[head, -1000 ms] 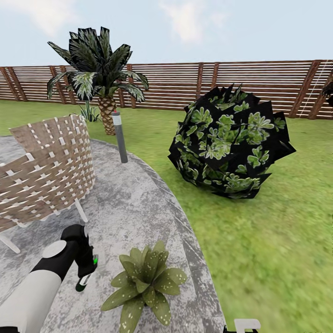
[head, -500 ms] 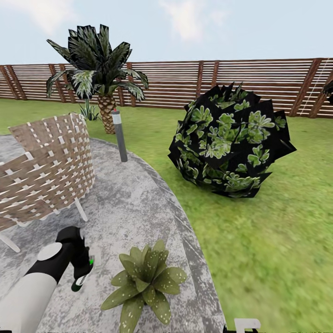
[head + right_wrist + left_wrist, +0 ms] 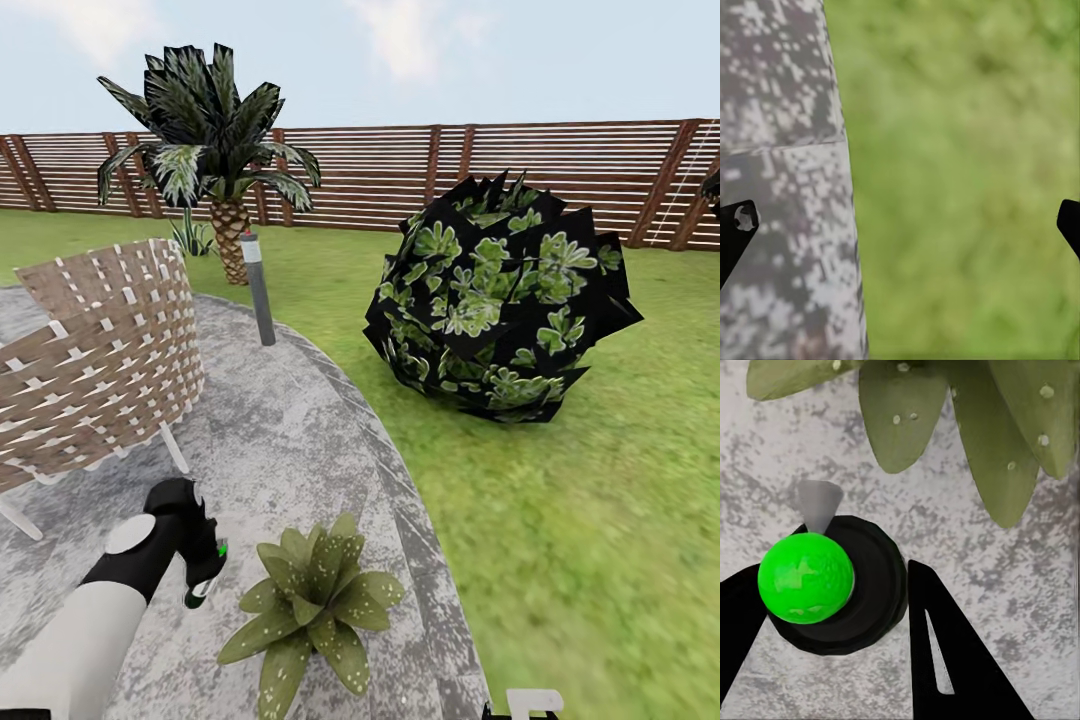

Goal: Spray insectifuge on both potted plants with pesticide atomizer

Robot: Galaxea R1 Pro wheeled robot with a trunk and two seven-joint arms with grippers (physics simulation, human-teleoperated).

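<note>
The pesticide atomizer [image 3: 832, 585], a black body with a bright green round top and a grey nozzle, sits between the two black fingers [image 3: 952, 660] of my left gripper [image 3: 832, 574], which is shut on it. In the head view, the left gripper [image 3: 203, 566] hangs low over the patio, just left of a potted plant [image 3: 315, 600]. This plant is a rosette of pointed, speckled green leaves whose pot is hidden beneath them. Its leaves [image 3: 982, 427] hang close in front of the nozzle. The second potted plant is out of view. My right gripper [image 3: 900, 225] is open over the patio's edge and the grass.
A wicker chair [image 3: 95, 365] stands on the round grey patio [image 3: 290, 450] to the left. A grey bollard light [image 3: 258, 290], a palm [image 3: 205, 150] and a large dark bush [image 3: 500, 300] rise behind. Lawn [image 3: 600, 520] stretches right to the slatted fence [image 3: 560, 170].
My left gripper with the atomizer has swung right, closer to the potted plant's leaves. The head view has shifted slightly.
</note>
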